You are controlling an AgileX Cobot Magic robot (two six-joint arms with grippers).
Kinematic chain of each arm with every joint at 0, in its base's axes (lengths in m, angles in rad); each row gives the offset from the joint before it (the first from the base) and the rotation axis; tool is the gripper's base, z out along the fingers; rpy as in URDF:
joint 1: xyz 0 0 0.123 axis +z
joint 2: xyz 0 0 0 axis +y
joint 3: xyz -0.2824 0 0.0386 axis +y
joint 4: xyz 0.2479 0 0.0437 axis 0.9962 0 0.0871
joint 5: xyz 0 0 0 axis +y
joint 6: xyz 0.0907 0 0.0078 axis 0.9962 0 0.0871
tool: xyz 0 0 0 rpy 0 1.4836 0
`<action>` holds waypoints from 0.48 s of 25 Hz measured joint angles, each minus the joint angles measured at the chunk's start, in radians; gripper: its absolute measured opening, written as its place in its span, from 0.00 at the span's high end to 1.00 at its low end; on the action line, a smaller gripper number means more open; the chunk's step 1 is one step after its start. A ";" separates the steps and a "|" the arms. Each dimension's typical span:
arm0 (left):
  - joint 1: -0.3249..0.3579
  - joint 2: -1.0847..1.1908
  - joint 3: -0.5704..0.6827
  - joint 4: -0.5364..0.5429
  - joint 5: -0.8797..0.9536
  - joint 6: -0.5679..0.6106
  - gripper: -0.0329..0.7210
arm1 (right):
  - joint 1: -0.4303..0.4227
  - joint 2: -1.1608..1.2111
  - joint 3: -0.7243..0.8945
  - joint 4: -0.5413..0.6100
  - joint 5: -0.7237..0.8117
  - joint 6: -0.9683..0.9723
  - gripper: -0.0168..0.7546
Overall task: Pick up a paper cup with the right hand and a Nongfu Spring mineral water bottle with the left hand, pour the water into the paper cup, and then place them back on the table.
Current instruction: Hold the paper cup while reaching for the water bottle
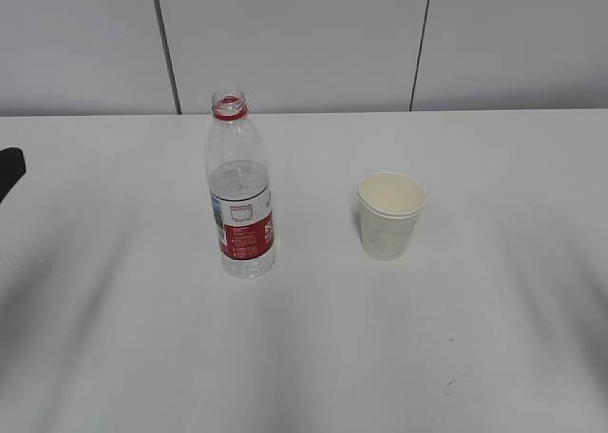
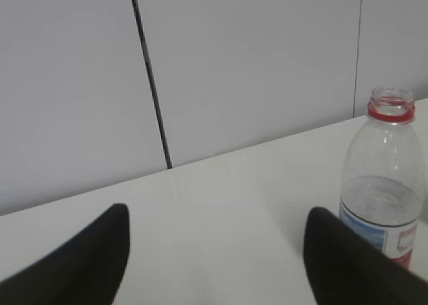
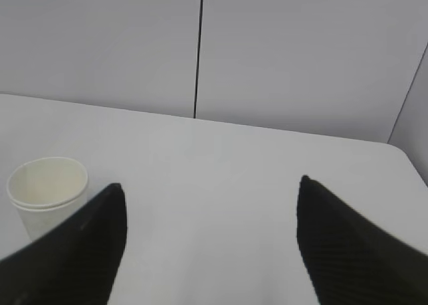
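Note:
The Nongfu Spring bottle [image 1: 239, 188] stands upright and uncapped on the white table [image 1: 304, 357], left of centre, with water up to about its middle. The paper cup [image 1: 389, 215] stands upright to its right, apart from it. My left gripper [image 2: 217, 215] is open and empty; the bottle [image 2: 384, 178] shows just beyond its right finger. In the exterior view only a black bit of the left arm [image 1: 9, 170] shows at the left edge. My right gripper [image 3: 210, 188] is open and empty; the cup [image 3: 45, 192] stands beyond its left finger. The right arm is out of the exterior view.
A grey panelled wall [image 1: 304, 44] with dark seams runs behind the table. A small dark scuff mark [image 1: 454, 383] lies on the tabletop near the front right.

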 joint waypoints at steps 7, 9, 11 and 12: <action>0.000 0.184 0.000 0.000 -0.187 0.000 0.29 | 0.000 0.141 0.000 -0.102 -0.147 0.021 0.22; 0.000 0.223 0.000 0.004 -0.194 0.000 0.29 | 0.000 0.188 -0.006 -0.128 -0.176 0.071 0.22; 0.000 0.249 0.000 0.018 -0.194 0.000 0.29 | 0.000 0.249 -0.021 -0.172 -0.201 0.093 0.22; 0.000 0.257 0.000 0.024 -0.194 0.000 0.29 | 0.000 0.281 -0.030 -0.195 -0.210 0.100 0.22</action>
